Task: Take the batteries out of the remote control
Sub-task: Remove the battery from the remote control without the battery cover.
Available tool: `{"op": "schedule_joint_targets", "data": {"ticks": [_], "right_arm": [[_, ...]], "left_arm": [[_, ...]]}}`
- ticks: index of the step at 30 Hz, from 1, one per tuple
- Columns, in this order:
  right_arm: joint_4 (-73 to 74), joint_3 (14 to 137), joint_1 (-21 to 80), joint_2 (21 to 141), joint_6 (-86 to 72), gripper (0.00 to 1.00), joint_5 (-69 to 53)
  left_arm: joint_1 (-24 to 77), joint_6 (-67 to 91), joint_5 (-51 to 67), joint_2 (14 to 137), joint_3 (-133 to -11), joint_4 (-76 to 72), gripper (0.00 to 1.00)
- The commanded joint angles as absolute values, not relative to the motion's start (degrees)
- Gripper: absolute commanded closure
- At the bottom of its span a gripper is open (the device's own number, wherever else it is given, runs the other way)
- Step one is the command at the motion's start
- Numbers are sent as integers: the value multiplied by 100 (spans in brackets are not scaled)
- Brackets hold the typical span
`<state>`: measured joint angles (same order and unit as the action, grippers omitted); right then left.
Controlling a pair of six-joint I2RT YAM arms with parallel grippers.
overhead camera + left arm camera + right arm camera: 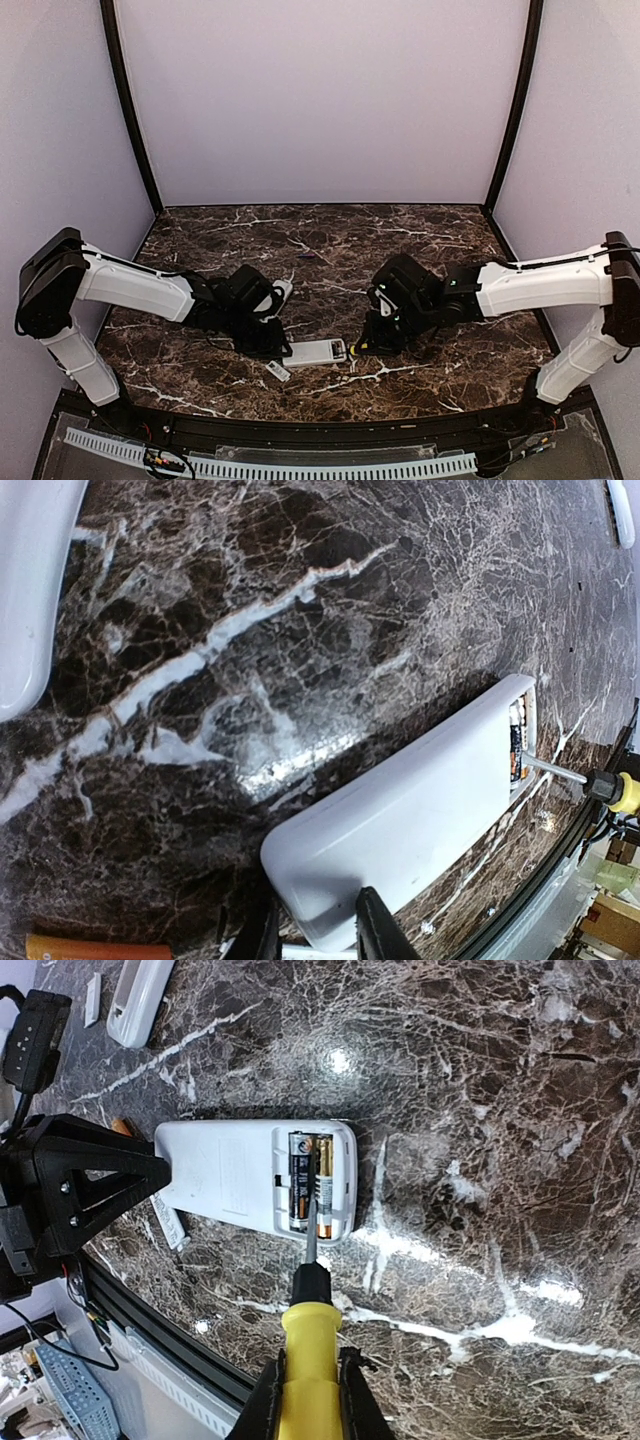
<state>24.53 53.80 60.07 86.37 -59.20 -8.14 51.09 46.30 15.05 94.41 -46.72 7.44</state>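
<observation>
Screwdriver (308, 1360) parallels batteries (308, 1192), crosswise in remote (225, 1185).

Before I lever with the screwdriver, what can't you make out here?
- Right wrist view: whether the screwdriver tip sits under or only against the batteries; the shaft covers that spot.
- Left wrist view: whether the left gripper truly clamps the remote control; the bottom edge crops the contact.
- Left wrist view: a loose orange battery, mostly cut by the bottom edge.
- Top view: the battery compartment, too small to read.
</observation>
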Motion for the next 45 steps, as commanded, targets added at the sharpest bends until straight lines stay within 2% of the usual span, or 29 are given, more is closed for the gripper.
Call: {"op": "schedule_joint_targets", "data": {"ticks": [1, 12, 23, 45], "right_arm": [[1639, 4887, 5876, 8414, -6170, 100, -1238], [256, 3889, 5693, 7951, -6565, 100, -1595], [-362, 3376, 5595, 7473, -6732, 100, -1520], [-281, 3657, 5576, 7878, -6414, 100, -1054]], "left_arm": [[5142, 4521, 1521, 9643, -4694, 916, 76], [5137, 4475, 1488, 9705, -4778, 1044, 77], [5142, 4452, 1479, 9753, -4828, 1101, 78], [5142, 4425, 1441, 9784, -4877, 1137, 79]]}}
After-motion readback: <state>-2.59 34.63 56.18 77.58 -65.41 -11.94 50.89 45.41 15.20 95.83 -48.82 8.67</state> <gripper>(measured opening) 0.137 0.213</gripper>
